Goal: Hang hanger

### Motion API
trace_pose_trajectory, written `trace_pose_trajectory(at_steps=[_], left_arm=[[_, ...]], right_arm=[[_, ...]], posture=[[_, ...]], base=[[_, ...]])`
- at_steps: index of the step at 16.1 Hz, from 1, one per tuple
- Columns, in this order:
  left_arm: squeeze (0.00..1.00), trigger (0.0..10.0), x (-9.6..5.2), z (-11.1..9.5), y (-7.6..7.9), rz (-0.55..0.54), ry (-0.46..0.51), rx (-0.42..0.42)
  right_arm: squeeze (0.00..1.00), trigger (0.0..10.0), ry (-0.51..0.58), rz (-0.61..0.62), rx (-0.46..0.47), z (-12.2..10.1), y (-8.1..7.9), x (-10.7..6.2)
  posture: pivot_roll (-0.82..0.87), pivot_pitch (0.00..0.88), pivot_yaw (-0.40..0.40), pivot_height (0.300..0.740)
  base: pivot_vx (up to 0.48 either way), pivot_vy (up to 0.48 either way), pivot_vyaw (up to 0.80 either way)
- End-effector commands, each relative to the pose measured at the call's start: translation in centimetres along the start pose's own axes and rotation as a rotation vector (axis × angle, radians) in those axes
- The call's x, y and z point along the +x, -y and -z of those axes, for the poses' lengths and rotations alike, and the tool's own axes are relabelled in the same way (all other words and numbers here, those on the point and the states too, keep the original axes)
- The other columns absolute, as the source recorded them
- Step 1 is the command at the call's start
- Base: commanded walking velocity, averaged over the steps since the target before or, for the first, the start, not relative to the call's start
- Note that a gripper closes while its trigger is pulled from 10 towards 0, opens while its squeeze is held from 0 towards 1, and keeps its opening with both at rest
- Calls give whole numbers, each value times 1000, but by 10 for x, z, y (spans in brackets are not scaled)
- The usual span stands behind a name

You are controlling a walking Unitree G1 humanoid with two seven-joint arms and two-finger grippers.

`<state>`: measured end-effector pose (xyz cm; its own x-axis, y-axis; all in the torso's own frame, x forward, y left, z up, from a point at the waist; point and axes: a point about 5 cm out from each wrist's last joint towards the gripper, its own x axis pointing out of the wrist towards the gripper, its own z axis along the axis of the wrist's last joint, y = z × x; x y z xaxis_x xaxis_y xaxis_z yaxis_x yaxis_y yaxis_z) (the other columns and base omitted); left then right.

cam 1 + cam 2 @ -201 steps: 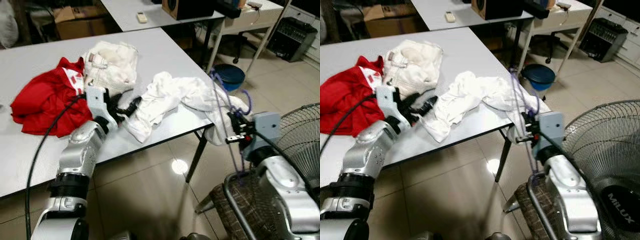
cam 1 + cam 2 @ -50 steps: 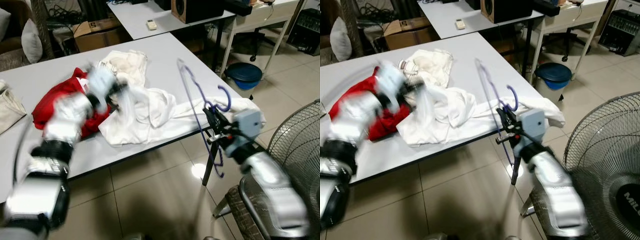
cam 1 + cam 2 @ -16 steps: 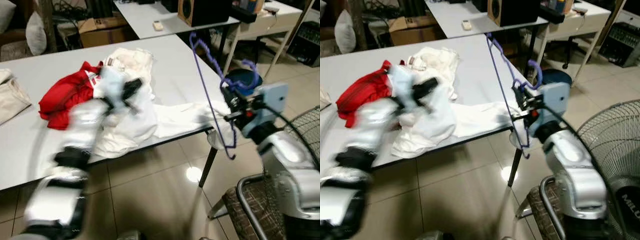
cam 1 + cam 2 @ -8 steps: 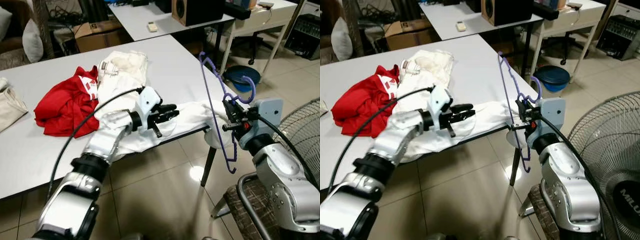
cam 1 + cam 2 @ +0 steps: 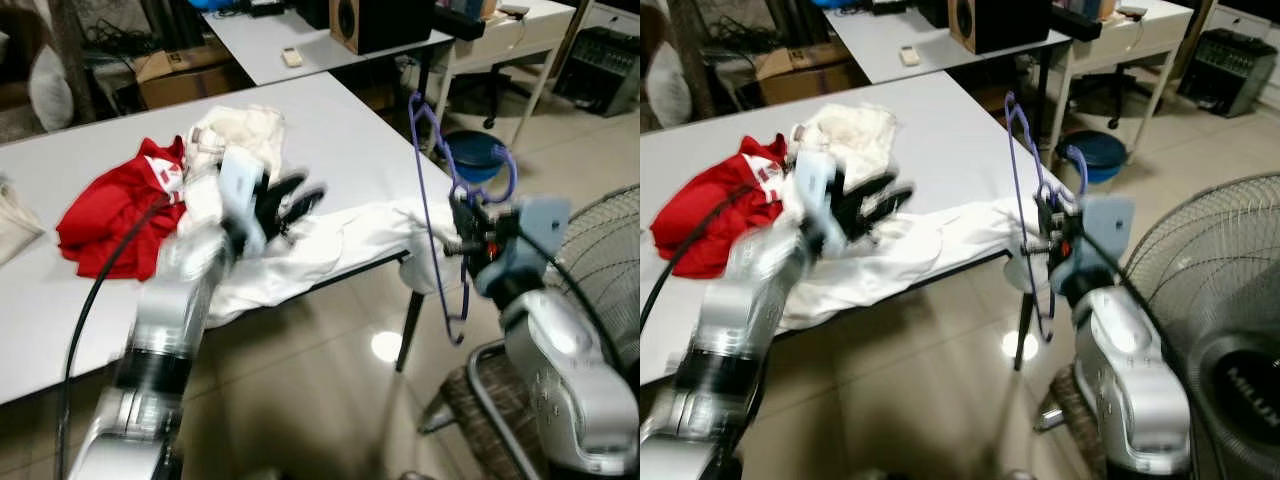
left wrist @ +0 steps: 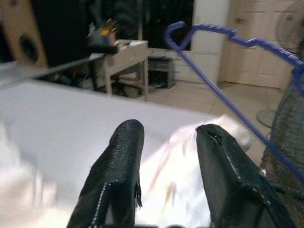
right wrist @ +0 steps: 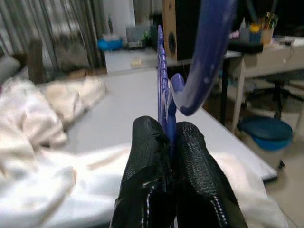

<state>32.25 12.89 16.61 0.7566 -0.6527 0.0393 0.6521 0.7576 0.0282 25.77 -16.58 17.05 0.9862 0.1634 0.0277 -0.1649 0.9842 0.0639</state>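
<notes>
Thin blue plastic hanger (image 5: 437, 200) sits centre-right of the frame, upright, hook (image 5: 500, 172) curling toward the right, pinched near its neck by the right end effector (image 5: 466, 232); right wrist view shows those fingers (image 7: 148, 156) pressed together on the blue wire. It hangs off the edge of the grey surface (image 5: 330, 120), over the tiled floor, just beside the draped end of the long white garment (image 5: 330, 240).

Change from half a second ago: the left end effector (image 5: 290, 198) has lifted higher above the white garment and swung up toward centre-left, now motion-blurred. Fingers are spread, nothing between them in the left wrist view (image 6: 164, 166); the hanger's shoulder crosses the upper right there. Hanger pose is nearly the same as before.

Reading: left arm looks mid-transit, cloth released. Garment is not on the hanger yet, so threading is probably the next step. Crumpled red garment (image 5: 110, 210) and cream garment (image 5: 240, 130) sit untouched at upper left.
</notes>
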Motion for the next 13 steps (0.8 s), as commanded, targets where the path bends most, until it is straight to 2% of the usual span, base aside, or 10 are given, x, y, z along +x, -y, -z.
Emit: trace_pose_trajectory(at_steps=[1, 3, 4, 5, 8, 10, 13], left_arm=[[1000, 10000, -5, 1, 6, -28, -24, 36], [1000, 10000, -8, -2, 10, -70, -18, 44], [667, 10000, -8, -3, 10, -93, -23, 59], [0, 10000, -10, -3, 10, -97, -33, 66], [0, 10000, -11, 0, 16, -92, -76, 106], [0, 10000, -14, 1, 19, -83, -71, 109], [0, 10000, -23, 6, 19, -94, -89, 85]], right_arm=[[0, 10000, 30, -12, 21, -4, -1, -3], [0, 10000, 47, -7, 42, -3, 0, -5], [0, 10000, 52, 23, 49, -1, 3, -6], [0, 10000, 56, 36, 55, 0, 3, -8], [0, 10000, 55, 50, 29, 3, 6, -15], [0, 10000, 57, 45, 38, 2, 10, -19], [0, 10000, 53, 28, 58, 5, 5, -25]], posture=[[-156, 30, 29, 740], [-171, 30, 14, 740], [-188, 25, 12, 740], [-190, 36, 17, 740], [-188, 45, 29, 740], [-186, 75, 39, 740], [-185, 93, 38, 740]], base=[[0, 0, 0], [0, 0, 0], [0, 0, 0], [0, 0, 0], [0, 0, 0], [0, 0, 0], [0, 0, 0]])
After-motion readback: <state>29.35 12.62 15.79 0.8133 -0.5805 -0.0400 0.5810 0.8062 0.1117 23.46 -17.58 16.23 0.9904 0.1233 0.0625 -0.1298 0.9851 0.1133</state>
